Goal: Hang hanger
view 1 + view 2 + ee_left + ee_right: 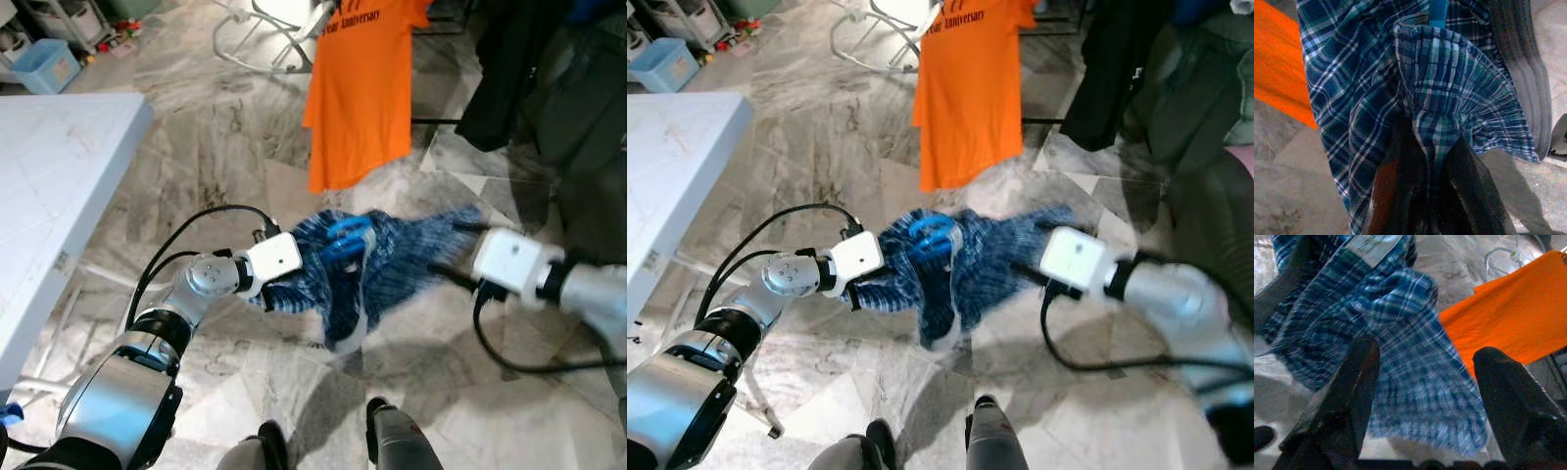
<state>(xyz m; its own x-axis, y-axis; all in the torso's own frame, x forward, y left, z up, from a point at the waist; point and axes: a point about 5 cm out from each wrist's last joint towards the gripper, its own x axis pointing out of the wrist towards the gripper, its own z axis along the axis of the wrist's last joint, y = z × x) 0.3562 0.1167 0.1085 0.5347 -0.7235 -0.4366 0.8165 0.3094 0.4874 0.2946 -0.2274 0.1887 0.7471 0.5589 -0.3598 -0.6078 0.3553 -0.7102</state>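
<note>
My left claw pinches the plaid shirt (blue hanger inside) above the floor; my right claw gapes beside its sleeve, near the orange shirt.

Head stereo pair looks forward and down at the marble floor; both eyes share the plaid shirt, orange T-shirt and white worktop. Each wrist camera sights along its own fingers, very close to the shirt, with orange cloth behind.
</note>
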